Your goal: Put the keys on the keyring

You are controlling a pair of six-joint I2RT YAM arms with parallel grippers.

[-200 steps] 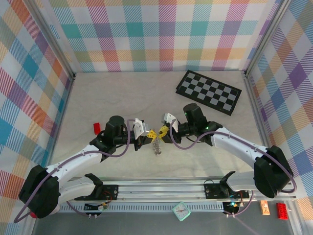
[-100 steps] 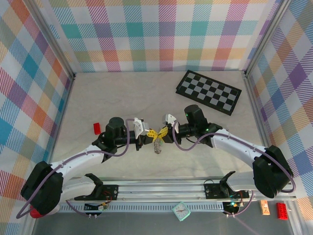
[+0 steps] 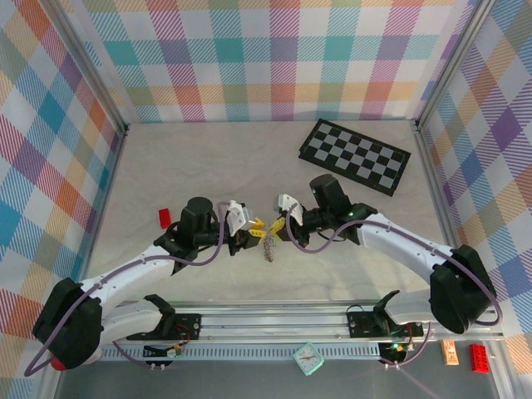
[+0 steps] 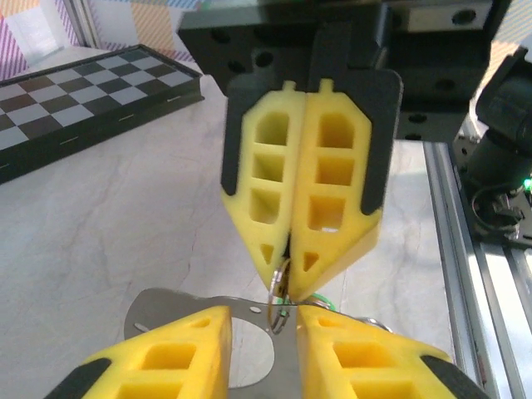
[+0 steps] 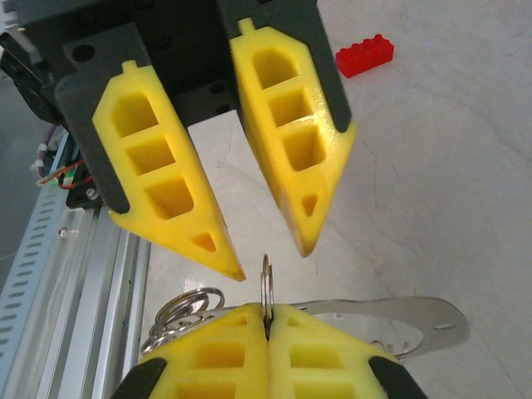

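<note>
Pale marbled tabletop [image 3: 208,158], checked walls [image 3: 283,58] behind. At centre, the right gripper [image 5: 268,314] has just clamped shut on the thin edge of the keyring [image 5: 266,278]. The left gripper [image 4: 264,314], facing it tip to tip, has just let its jaws part, so the ring stands free in the gap. Silvery keys [image 3: 268,249] hang below both tips. I judge the ring handed over to the right, freeing the left to fetch a key.

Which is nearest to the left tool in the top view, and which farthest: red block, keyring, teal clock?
1. keyring, just right of the left tool
2. red block, farther out on its left side
3. teal clock, at the bottom of the view, slightly right
</note>
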